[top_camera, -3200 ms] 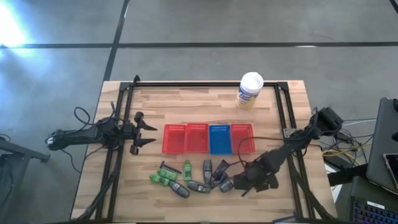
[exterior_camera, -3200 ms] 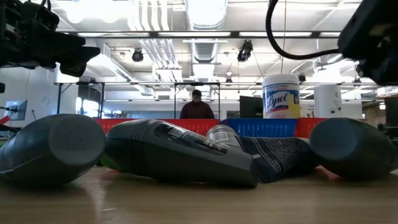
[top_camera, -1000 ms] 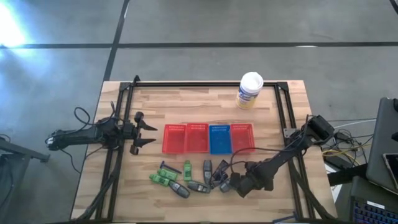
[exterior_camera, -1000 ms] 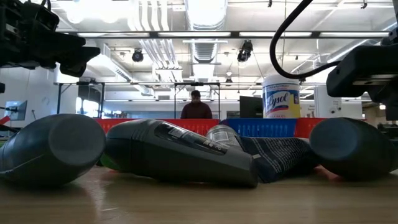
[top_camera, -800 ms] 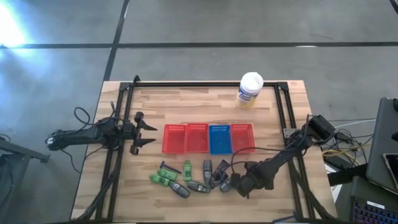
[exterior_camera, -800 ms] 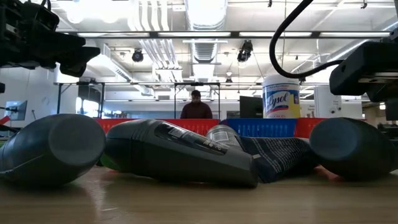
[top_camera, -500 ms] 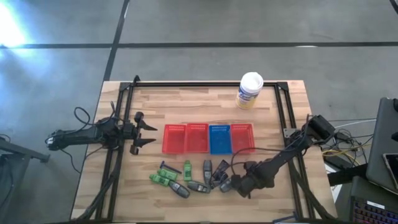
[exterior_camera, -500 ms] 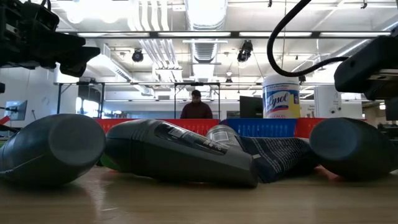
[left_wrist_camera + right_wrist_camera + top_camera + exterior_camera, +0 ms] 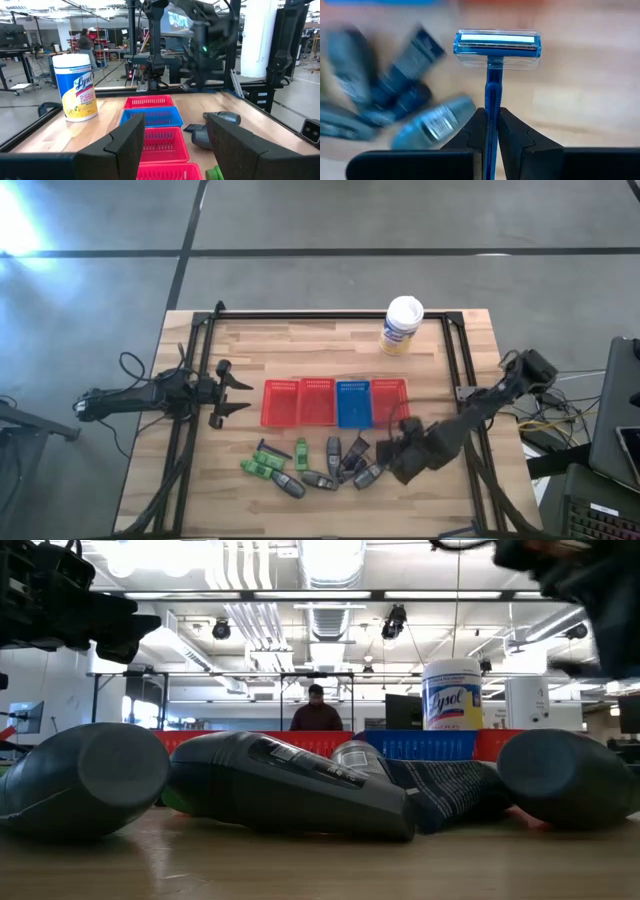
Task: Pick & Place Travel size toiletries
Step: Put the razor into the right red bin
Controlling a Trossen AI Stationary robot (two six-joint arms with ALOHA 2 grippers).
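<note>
The travel size toiletries (image 9: 310,465) lie in a loose pile near the table's front edge: green pieces, grey oval tubes (image 9: 280,785) and dark packets (image 9: 440,790). Just right of the pile and above it, my right gripper (image 9: 398,450) is shut on a blue razor (image 9: 492,75) whose head wears a clear cap. At the table's left side my left gripper (image 9: 232,390) waits open, its fingers (image 9: 125,145) wide apart with nothing between them. My right gripper pinches the razor's thin blue handle (image 9: 492,112) between its two fingers (image 9: 479,131). The handle runs along the fingers, and the capped head (image 9: 497,46) sticks out beyond their tips. The razor looks lifted clear of the table, with the pile below and to one side.
Four small mesh baskets stand in a row mid-table, three red (image 9: 282,402) and one blue (image 9: 353,402). A white canister with a yellow-blue label (image 9: 402,326) stands at the far edge. A black frame (image 9: 330,314) borders the table. A person shows far off in the room.
My right gripper has risen from the right end of the pile and gone toward the far edge, nearer the baskets, carrying the razor. In the low view the arm has climbed from the right side to the top corner.
</note>
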